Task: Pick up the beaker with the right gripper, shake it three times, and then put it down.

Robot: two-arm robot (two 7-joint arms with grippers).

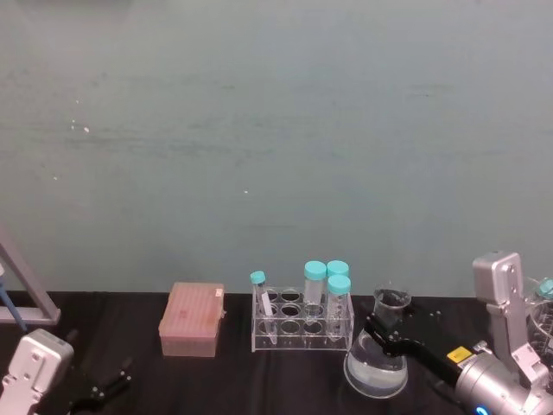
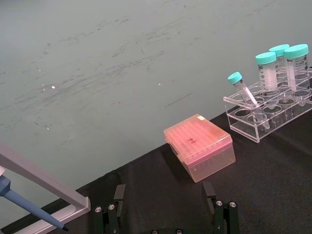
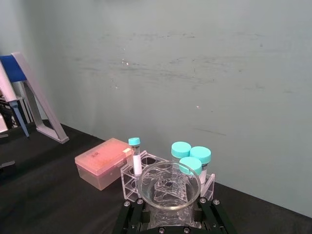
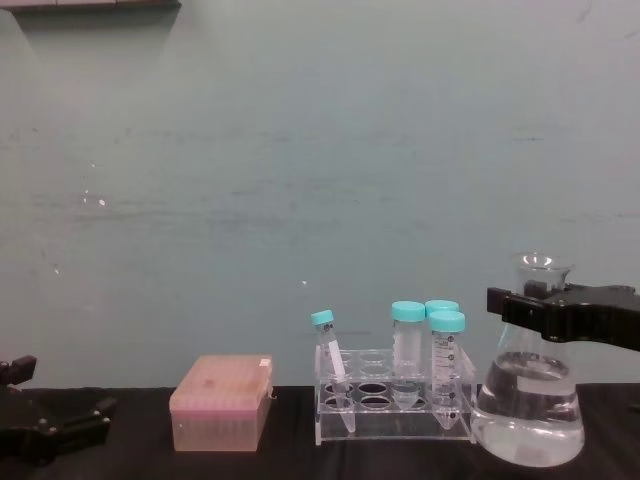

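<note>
The beaker [image 1: 377,367] is a clear glass conical flask holding some clear liquid, standing just right of the tube rack. My right gripper [image 1: 385,334] comes in from the right and is shut around its narrow neck. From the side, the black jaws of the right gripper [image 4: 541,306] clamp the neck below the flared rim, and the wide base of the beaker [image 4: 529,416] sits low at table level. The right wrist view looks down into the beaker's rim [image 3: 168,185] between the two fingers. My left gripper [image 1: 104,386] rests open at the near left.
A clear rack [image 1: 301,325] with several teal-capped tubes stands mid-table. A pink tip box [image 1: 192,320] lies left of it. A grey pipette stand [image 1: 26,294] is at the far left. More glassware [image 1: 543,304] shows at the right edge.
</note>
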